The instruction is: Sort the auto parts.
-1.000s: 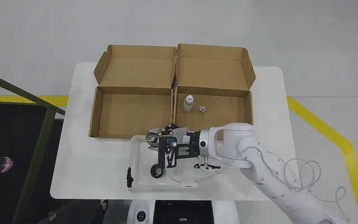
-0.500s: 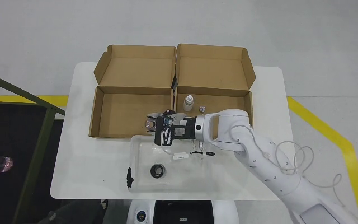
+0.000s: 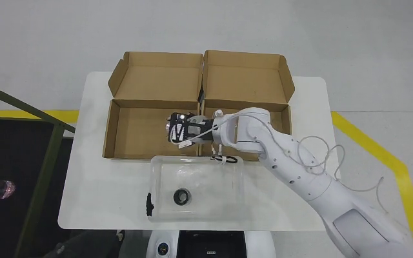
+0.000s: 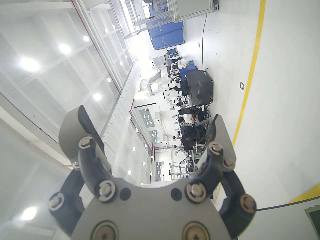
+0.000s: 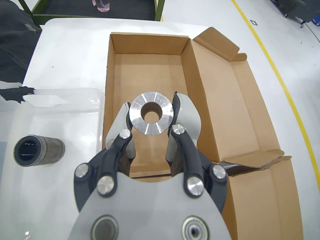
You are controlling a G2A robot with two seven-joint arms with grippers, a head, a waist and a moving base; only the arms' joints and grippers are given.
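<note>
Ring (image 5: 163, 116) within right end effector (image 5: 151, 112) (above cardboard box (image 5: 147, 76))

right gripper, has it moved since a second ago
Yes. In the top view the right gripper, holding the metal ring, has gone from over the clear tray's far edge to over the left cardboard box, away from the robot.

A silver metal ring (image 5: 151, 116), with a round centre hole and radial grooves on its face, is clamped in the right end effector (image 5: 151, 106) over the left-hand cardboard box (image 5: 147, 68). A dark cylindrical bearing (image 5: 37, 150) rests in the clear tray (image 3: 193, 168).
</note>
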